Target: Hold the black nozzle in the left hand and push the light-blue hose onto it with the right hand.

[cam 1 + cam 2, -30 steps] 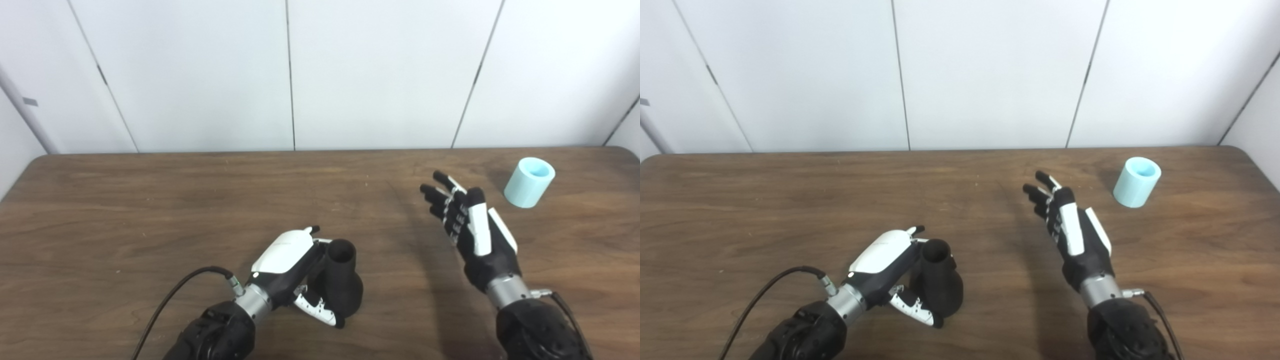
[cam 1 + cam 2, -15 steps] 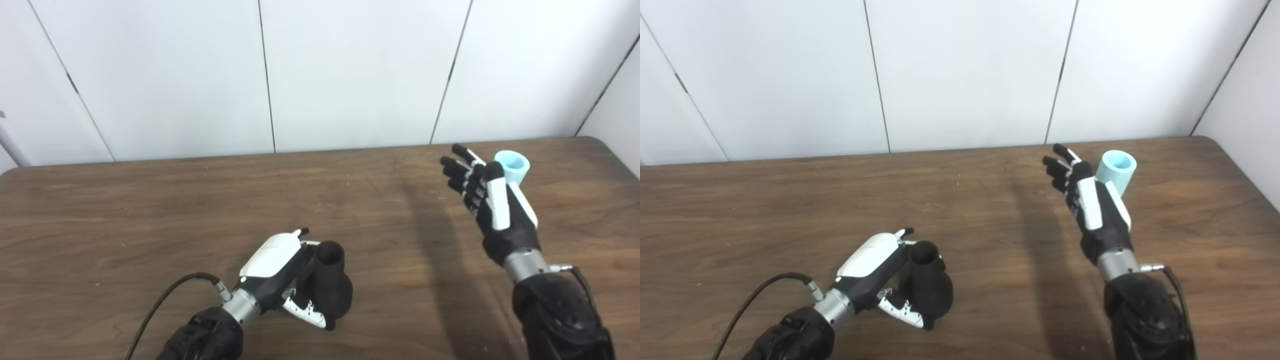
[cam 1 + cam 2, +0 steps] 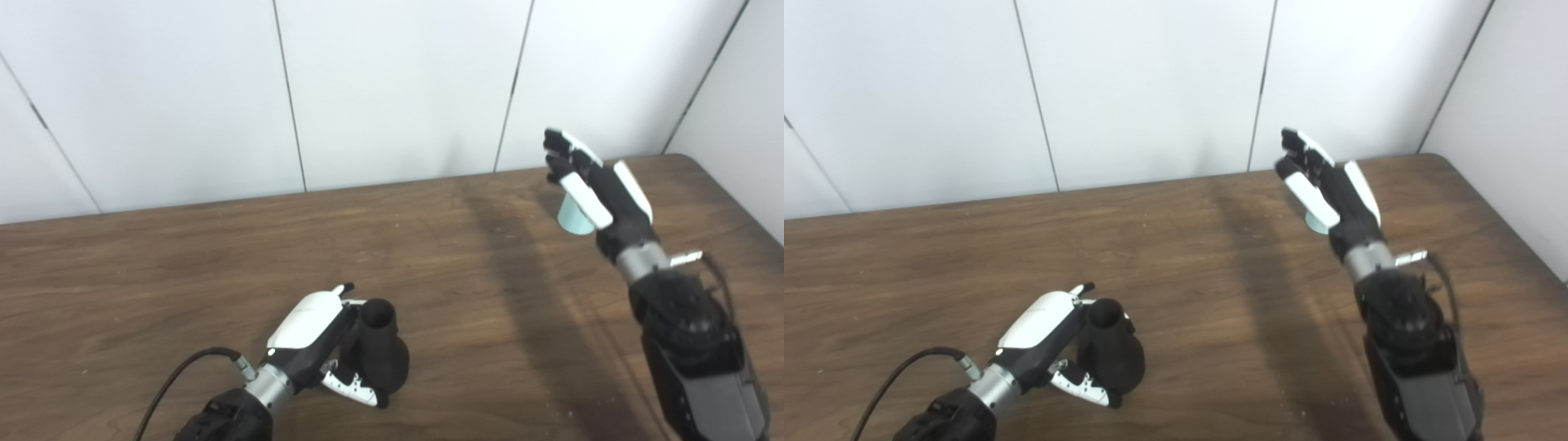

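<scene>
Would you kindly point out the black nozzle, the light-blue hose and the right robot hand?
black nozzle (image 3: 383,361): left eye view, on its wide lower body.
light-blue hose (image 3: 572,219): left eye view, visible lower wall.
right robot hand (image 3: 603,187): left eye view, back of the hand.

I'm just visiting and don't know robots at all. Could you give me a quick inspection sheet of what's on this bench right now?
Surface: brown wood-grain table, with small pale specks.
Job's things: black flared plastic nozzle standing upright near the front; light-blue short cylindrical hose piece at the far right, mostly hidden behind the right hand.
Clutter: nothing seen.
Hands: left hand wrapped around the nozzle; right hand open, raised in front of the hose piece, not holding it.
Cables: black cable running to the left wrist; thin black one along the right forearm.
Surroundings: white panelled wall with dark seams.
</scene>
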Controlling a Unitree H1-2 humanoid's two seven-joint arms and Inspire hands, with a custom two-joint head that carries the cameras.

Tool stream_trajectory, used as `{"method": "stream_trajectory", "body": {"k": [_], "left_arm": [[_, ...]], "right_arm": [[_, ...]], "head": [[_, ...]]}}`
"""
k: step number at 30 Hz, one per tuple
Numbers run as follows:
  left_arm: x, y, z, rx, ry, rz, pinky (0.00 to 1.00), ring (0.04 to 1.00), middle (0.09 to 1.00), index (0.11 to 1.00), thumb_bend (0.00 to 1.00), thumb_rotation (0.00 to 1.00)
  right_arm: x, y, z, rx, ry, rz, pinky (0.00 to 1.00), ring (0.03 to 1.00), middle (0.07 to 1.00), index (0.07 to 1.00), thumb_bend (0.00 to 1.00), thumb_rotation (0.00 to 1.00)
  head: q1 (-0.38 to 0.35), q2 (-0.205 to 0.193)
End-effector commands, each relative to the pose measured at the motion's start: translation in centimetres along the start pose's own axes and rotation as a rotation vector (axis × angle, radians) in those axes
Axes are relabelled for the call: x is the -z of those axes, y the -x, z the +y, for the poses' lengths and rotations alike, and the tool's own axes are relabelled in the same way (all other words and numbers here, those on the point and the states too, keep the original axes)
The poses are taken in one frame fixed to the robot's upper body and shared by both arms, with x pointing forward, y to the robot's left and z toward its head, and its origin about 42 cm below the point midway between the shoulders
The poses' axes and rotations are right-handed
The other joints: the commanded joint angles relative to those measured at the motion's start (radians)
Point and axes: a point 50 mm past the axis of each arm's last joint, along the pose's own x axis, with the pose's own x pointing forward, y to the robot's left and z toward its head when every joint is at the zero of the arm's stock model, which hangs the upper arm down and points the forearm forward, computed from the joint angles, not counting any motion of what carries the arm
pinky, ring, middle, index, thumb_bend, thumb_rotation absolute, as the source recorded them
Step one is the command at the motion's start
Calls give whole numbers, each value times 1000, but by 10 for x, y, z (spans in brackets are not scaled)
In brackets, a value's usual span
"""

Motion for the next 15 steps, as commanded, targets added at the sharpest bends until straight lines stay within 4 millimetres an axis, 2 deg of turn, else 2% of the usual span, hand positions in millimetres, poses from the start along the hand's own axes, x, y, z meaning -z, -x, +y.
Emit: {"method": "stream_trajectory", "body": {"k": [1,6,12,15], "left_arm": [[12,9,-15,94,-6,53,1000,706,486,488,523,0],[17,8,-16,96,-13,61,1000,705,485,488,523,0],[21,11,-14,101,-16,59,1000,699,484,488,523,0],[23,12,-13,103,-13,55,1000,696,476,492,523,0]], "right_arm": [[-15,-16,-13,36,120,-51,749,881,916,892,675,543],[-15,-34,-26,37,302,-31,785,859,900,866,727,483],[-11,-77,-47,1,629,26,827,876,878,845,773,380],[-8,-103,-55,-67,759,100,789,892,878,849,799,321]], "head": [[-21,1],[-43,-1],[-90,-5],[-98,-5]]}}
